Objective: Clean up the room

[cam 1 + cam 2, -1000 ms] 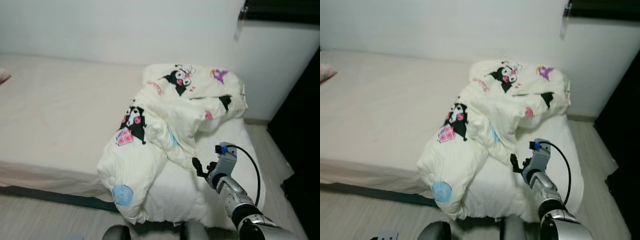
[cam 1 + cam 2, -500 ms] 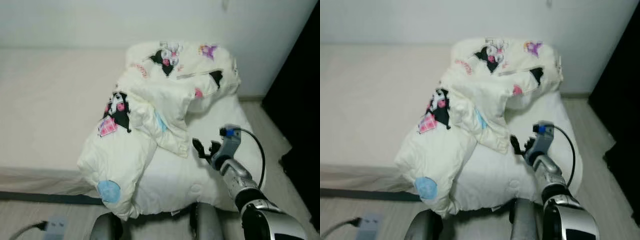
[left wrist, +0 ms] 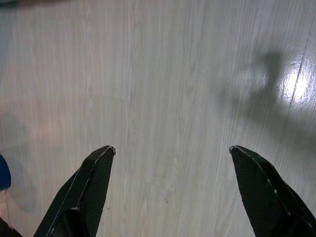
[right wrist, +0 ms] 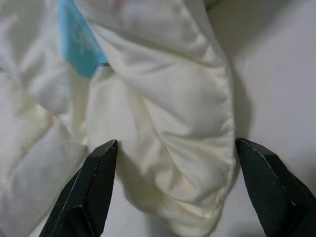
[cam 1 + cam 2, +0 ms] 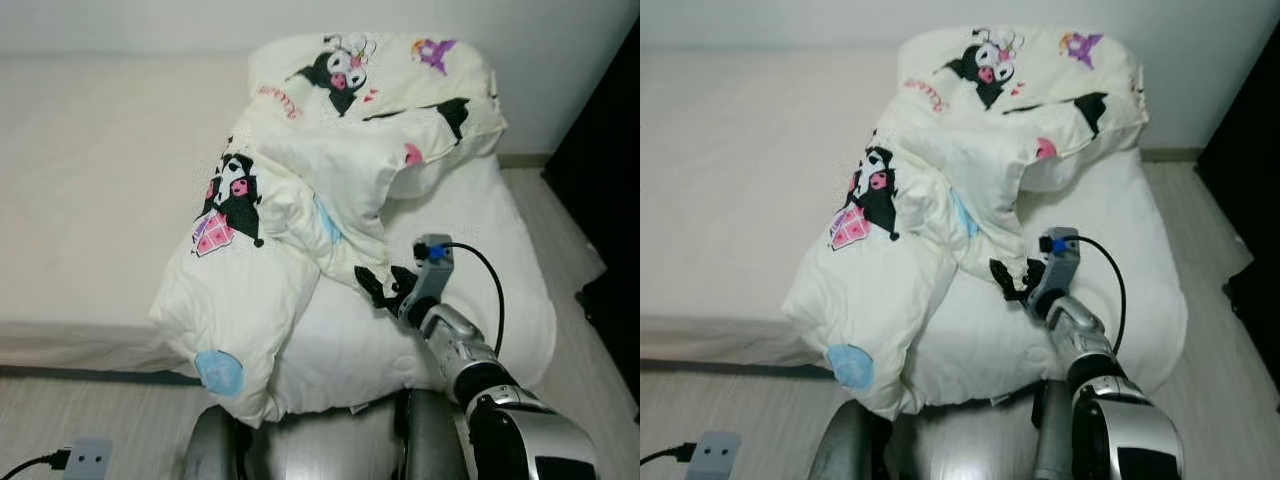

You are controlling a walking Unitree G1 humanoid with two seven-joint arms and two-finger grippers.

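Right wrist view has the right gripper (image 4: 170, 187) spread wide around a fold of the duvet (image 5: 300, 230) heaped on the bed (image 5: 100, 180), seemingly not touching. Left gripper (image 3: 173, 190) hangs open over the floor (image 3: 163, 74).

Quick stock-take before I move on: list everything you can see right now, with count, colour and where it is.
Duvet: one, cream with black, pink and blue cartoon prints, bunched in a heap on the foot end of the bed.
Bed: one, white sheet, stretching to the robot's left, along the wall.
Left tool's camera mount: one, pale grey with a dark cable, above the floor near the bed's edge.
Floor: pale wood planks.
Left tool: black fingers apart, hanging over bare floor.
Right tool: black fingers apart around a folded edge of the duvet, not closed on it.
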